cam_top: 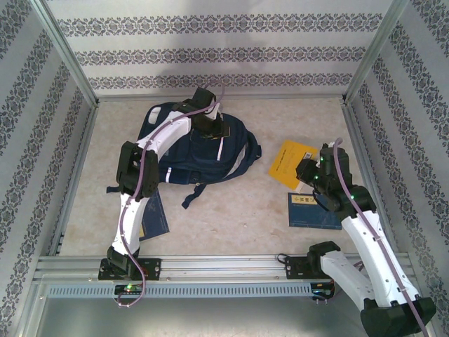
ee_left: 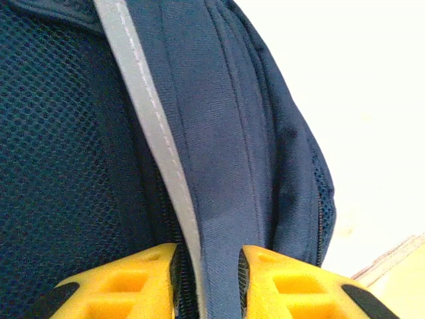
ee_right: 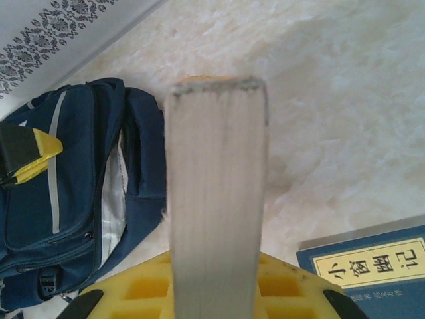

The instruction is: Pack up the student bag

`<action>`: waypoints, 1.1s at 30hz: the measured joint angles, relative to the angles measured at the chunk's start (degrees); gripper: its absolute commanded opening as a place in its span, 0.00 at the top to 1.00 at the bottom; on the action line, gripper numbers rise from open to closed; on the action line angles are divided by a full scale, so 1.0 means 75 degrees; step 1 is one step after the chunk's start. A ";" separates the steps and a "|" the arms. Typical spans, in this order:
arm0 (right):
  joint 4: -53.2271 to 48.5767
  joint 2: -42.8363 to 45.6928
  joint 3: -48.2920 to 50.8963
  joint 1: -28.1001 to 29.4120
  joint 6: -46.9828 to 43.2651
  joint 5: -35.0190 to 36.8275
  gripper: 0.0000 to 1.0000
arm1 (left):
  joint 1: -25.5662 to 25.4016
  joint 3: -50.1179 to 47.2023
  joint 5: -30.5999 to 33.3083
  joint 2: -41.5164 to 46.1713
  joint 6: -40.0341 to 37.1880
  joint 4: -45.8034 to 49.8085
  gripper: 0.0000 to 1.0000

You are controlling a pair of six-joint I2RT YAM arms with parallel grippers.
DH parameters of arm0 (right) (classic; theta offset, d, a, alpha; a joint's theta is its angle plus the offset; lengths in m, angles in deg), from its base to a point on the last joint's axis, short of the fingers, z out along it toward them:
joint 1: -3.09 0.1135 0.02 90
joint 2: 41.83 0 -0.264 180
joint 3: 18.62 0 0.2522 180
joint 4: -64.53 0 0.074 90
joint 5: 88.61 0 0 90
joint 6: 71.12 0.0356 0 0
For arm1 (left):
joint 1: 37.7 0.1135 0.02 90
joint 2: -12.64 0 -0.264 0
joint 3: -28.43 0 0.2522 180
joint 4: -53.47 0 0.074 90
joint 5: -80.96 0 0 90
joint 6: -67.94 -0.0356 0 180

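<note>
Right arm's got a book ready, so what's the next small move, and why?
Probably close and then lift the left gripper slightly to widen the mouth of the student bag: it is still part open over fabric beside the opening, which shows as a narrow slit, and the right gripper holds the yellow book.

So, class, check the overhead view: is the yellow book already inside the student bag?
No, the right claw grips the yellow book well to the right of the student bag, apart from it.
</note>
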 measured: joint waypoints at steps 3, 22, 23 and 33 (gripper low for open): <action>0.0067 -0.0111 0.0003 0.0000 0.0052 -0.0067 1.00 | -0.0003 -0.0017 -0.0213 -0.0032 0.0055 -0.0152 0.71; 0.0367 -0.0254 0.0166 0.0000 0.0111 -0.0428 1.00 | -0.0087 0.0769 -0.0306 -0.0688 0.0015 0.0455 1.00; 0.0353 -0.0221 0.0166 0.0000 0.0105 -0.0425 1.00 | -0.0087 0.0889 -0.0306 -0.0685 -0.0050 0.0589 1.00; 0.0414 0.0358 0.0157 0.0000 -0.0093 -0.0906 1.00 | 0.0099 0.1198 -0.0227 0.0685 -0.1029 0.2235 1.00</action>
